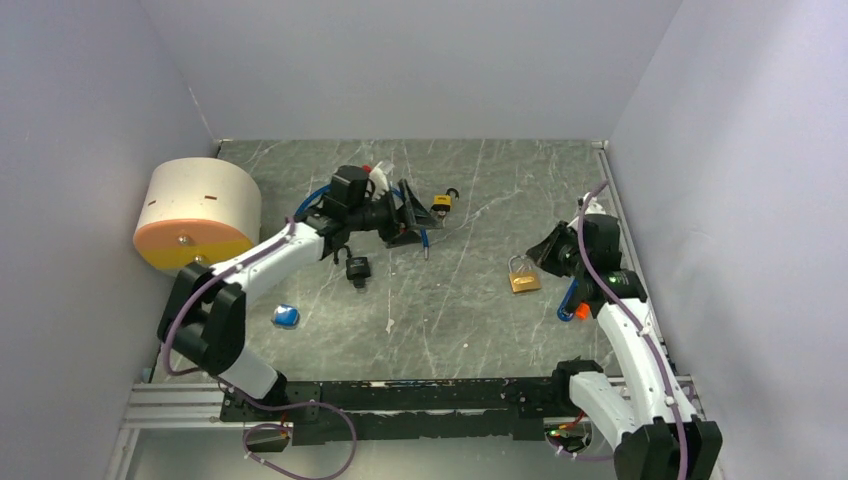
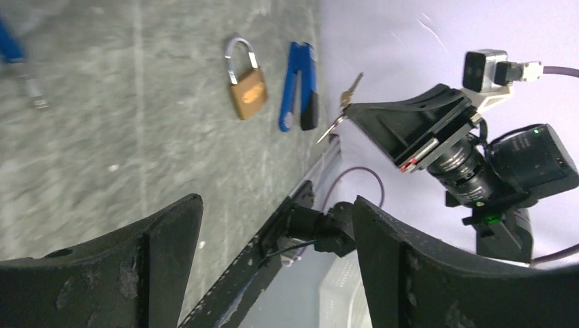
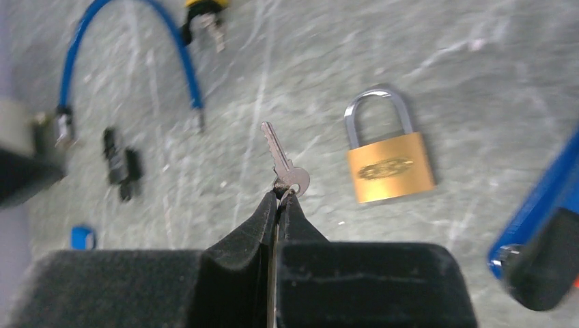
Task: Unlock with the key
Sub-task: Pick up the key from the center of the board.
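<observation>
Though illegible, padlock stamp (image 3: 386, 168) near key (image 3: 280, 157).

Wearing glossy white shells on the left arm (image 1: 268, 255) and right arm (image 1: 632, 345), with chunky black joint housings between. Trailing a thin purple cable (image 2: 556, 67) from a small grey wrist camera (image 2: 483, 67), upper right of the left-wrist frame. Ending in scuffed matte black wedge-shaped fingers (image 2: 160, 256). Glowing a small green status light (image 2: 536, 130).

the padlock (image 3: 389, 167) is brass-gold, the key (image 3: 280, 154) silver, the table (image 1: 480, 325) grey with white veins.
</observation>
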`<move>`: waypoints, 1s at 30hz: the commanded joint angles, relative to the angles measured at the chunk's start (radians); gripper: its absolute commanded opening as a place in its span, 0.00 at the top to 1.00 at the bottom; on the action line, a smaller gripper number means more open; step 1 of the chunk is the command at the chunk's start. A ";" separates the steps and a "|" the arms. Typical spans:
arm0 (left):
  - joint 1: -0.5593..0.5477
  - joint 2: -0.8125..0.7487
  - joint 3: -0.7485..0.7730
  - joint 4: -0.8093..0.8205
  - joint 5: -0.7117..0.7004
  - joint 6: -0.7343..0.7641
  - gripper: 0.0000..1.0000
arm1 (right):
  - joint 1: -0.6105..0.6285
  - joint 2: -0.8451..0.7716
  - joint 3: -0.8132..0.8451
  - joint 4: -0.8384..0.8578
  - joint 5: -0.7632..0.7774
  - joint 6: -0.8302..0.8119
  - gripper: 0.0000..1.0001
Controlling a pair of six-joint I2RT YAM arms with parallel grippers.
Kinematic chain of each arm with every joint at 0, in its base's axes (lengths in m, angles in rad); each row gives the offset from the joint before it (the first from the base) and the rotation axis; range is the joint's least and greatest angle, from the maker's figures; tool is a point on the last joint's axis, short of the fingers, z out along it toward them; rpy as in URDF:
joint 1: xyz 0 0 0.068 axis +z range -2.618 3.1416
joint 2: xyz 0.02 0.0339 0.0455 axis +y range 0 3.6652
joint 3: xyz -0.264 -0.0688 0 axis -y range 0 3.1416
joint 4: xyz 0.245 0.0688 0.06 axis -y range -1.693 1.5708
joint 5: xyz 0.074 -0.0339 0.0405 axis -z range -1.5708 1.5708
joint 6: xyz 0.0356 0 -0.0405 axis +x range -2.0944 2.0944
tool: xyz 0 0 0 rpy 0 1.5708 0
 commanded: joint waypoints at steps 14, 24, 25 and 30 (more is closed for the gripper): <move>-0.152 0.270 0.120 0.459 0.210 -0.201 0.19 | 0.266 -0.007 -0.038 0.209 -0.289 -0.014 1.00; -0.228 0.287 0.275 -0.029 0.008 -0.063 0.42 | 0.327 0.045 0.010 0.202 -0.240 -0.018 1.00; -0.229 0.291 0.274 -0.038 0.007 -0.063 0.48 | 0.330 0.049 0.012 0.203 -0.236 -0.012 1.00; -0.237 0.302 0.244 0.014 0.045 -0.097 0.64 | 0.342 0.057 0.011 0.211 -0.212 0.010 1.00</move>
